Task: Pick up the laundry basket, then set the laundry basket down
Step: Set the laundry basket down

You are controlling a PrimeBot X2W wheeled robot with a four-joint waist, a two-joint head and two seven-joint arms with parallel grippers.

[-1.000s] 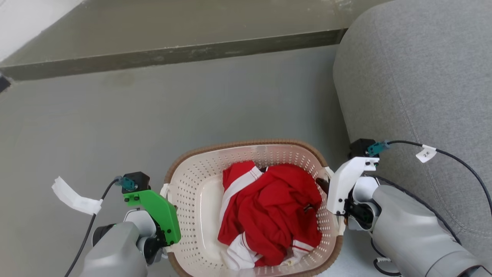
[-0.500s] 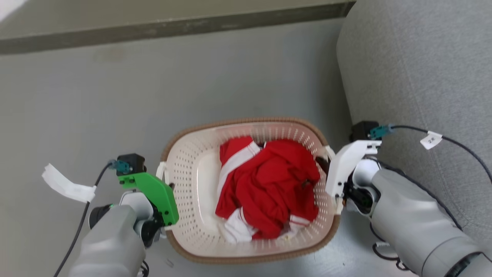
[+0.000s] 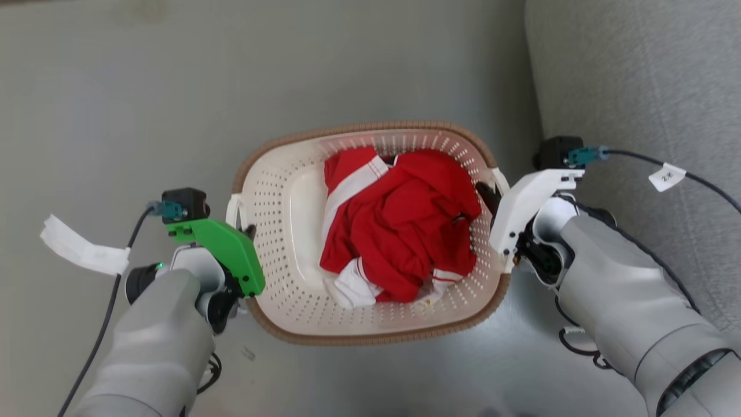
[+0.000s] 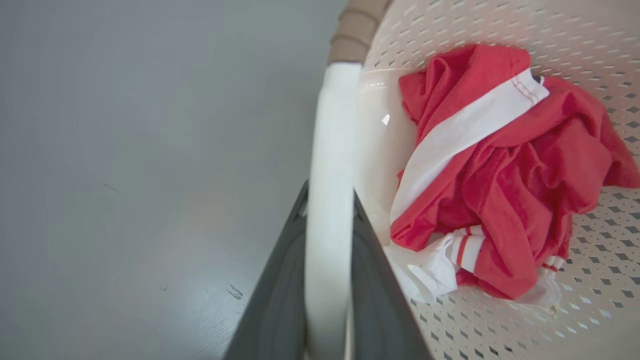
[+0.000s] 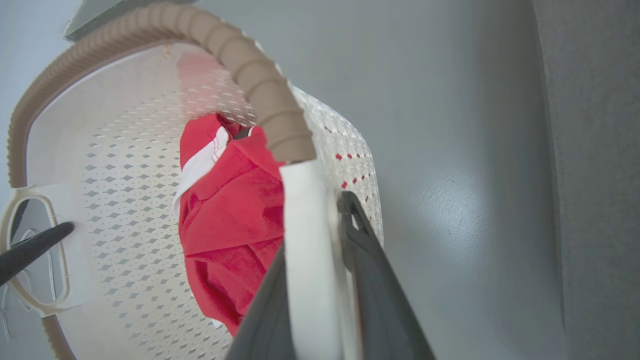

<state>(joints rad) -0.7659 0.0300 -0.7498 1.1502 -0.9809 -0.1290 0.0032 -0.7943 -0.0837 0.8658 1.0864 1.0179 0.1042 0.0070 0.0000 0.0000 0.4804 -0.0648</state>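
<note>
Cream laundry basket (image 3: 277,231) in left gripper (image 4: 330,195), right gripper (image 5: 314,220).

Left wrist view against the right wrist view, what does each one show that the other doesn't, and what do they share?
Left wrist view: the left gripper clamped on a white handle seen close, a striped cuff of the garment, scuffs on the floor. Right wrist view: the right gripper clamped on the other handle, the brown rim arching up, a grey sofa at the right edge. Shared: the perforated inside of the laundry basket, the red and white garment, grey floor.
</note>
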